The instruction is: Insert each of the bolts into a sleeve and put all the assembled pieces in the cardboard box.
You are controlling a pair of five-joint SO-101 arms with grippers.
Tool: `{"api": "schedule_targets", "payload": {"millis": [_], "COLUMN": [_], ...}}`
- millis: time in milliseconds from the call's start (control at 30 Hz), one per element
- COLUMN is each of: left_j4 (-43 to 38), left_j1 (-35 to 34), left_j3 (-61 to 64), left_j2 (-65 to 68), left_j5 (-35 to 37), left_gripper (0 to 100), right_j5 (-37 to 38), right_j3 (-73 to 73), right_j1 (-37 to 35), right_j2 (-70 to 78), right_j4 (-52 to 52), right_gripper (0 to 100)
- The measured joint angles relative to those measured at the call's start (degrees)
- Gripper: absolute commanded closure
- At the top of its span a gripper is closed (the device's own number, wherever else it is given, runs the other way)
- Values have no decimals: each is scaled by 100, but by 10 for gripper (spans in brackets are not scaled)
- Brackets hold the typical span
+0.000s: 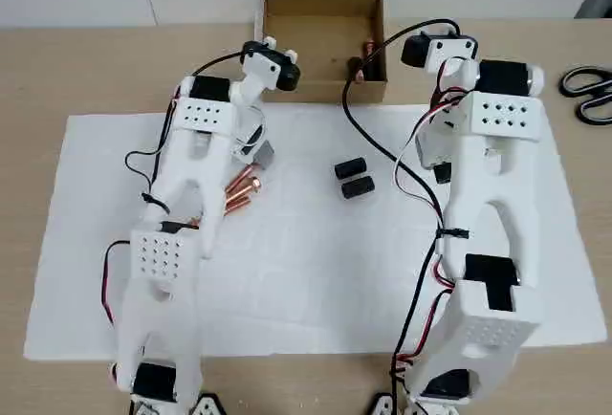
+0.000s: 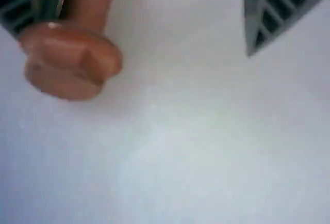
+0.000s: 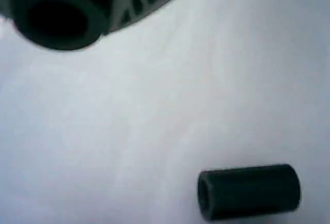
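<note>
In the left wrist view a copper bolt (image 2: 69, 64) rests head-first against one grey finger (image 2: 23, 2), while the other finger (image 2: 273, 7) stands well apart. My left gripper (image 1: 256, 154) is open just behind several copper bolts (image 1: 243, 191) on the white sheet. My right gripper (image 3: 98, 7) is shut on a black sleeve (image 3: 56, 20), its bore facing the camera. Another sleeve (image 3: 248, 190) lies below it. From above, two loose sleeves (image 1: 354, 177) lie mid-sheet, left of the right gripper (image 1: 442, 172). The cardboard box (image 1: 277, 47) stands at the back with two assembled pieces (image 1: 363, 61) inside.
A white paper sheet (image 1: 306, 291) covers most of the wooden table. Black-handled scissors (image 1: 588, 95) lie at the far right edge. Cables trail from both arms, one crossing in front of the box (image 1: 359, 119).
</note>
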Motion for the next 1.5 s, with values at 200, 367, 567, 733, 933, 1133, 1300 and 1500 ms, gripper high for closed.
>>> {"api": "schedule_targets", "payload": {"millis": [200,367,567,733,933,1133,1300,1500], "left_j4": [97,176,185,325,1090,1345,1345,1345], "left_j1": [105,167,211,211,149,158,176,193], "left_j3": [0,-9,-9,-149,-1222,-2259,-2347,-1952], "left_j2": [53,70,70,88,114,97,-325,-1732], "left_j5": [0,26,26,18,97,527,862,1275], "left_gripper": [898,982,994,994,994,994,994,994], "right_j5": [0,0,0,0,0,0,0,0], "right_j3": [0,0,0,0,0,0,9,9], "right_j1": [0,0,0,0,0,0,0,0], "right_j2": [0,0,0,0,0,0,-53,-1143], "right_j4": [0,0,0,0,0,0,0,0], "right_gripper": [995,995,995,995,995,995,995,995]}}
